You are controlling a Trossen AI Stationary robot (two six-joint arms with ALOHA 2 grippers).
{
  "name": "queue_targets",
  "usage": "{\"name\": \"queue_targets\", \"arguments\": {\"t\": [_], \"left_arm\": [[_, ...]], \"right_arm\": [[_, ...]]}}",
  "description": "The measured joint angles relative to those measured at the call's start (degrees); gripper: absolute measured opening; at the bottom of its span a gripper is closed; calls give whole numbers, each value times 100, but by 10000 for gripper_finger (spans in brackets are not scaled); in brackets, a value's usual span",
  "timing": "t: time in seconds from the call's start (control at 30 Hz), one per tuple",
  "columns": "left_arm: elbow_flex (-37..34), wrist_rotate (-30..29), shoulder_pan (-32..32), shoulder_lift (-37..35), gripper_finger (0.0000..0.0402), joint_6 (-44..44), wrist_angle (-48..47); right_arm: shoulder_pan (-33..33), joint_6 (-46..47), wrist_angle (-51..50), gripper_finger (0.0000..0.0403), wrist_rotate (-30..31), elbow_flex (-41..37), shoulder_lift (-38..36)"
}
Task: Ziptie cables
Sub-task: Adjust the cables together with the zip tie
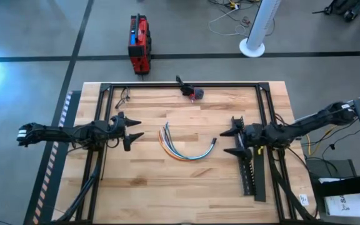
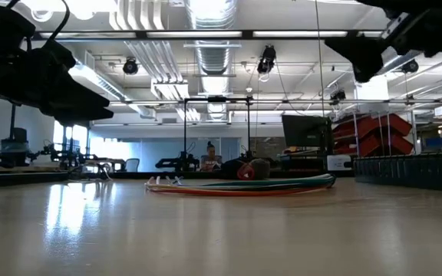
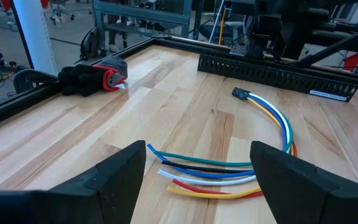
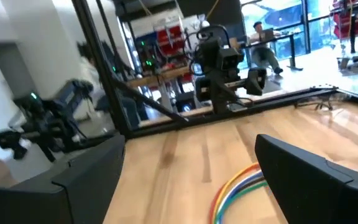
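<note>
The cables (image 1: 183,147) are a curved bundle of orange, blue, green and red wires lying flat on the wooden table's middle; they also show as cables (image 3: 247,165), cables (image 4: 238,186) and cables (image 2: 240,184). Their dark connector end (image 3: 240,94) points toward the right arm, and the loose ends fan out toward the left arm. My left gripper (image 1: 136,129) hovers open above the table, left of the bundle. My right gripper (image 1: 230,141) hovers open to its right. Neither touches anything.
A black toothed strip (image 1: 250,172) lies on the table under the right arm, seen as a long black bar (image 3: 272,71). A black-and-red glove-like object (image 1: 192,92) rests near the far edge. A black metal frame (image 1: 180,84) borders the table. A red box (image 1: 139,42) stands on the floor beyond.
</note>
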Motion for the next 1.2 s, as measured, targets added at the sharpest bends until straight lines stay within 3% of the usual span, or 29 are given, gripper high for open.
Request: {"name": "queue_targets", "arguments": {"t": [0.13, 0.63, 1.03, 1.2], "left_arm": [[0, 0, 0, -1, 274, 1, 2], [0, 0, 0, -2, 274, 2, 2], [0, 0, 0, 0, 274, 0, 11], [0, 0, 0, 0, 274, 1, 12]], "right_arm": [[-49, -353, -394, 348, 2, 552, 585], [-462, -1468, -6210, 348, -195, 2999, 2299], [-1078, -2645, -6734, 348, -169, 3646, 4175], [-1395, -2798, -7628, 341, -254, 4295, 4986]]}}
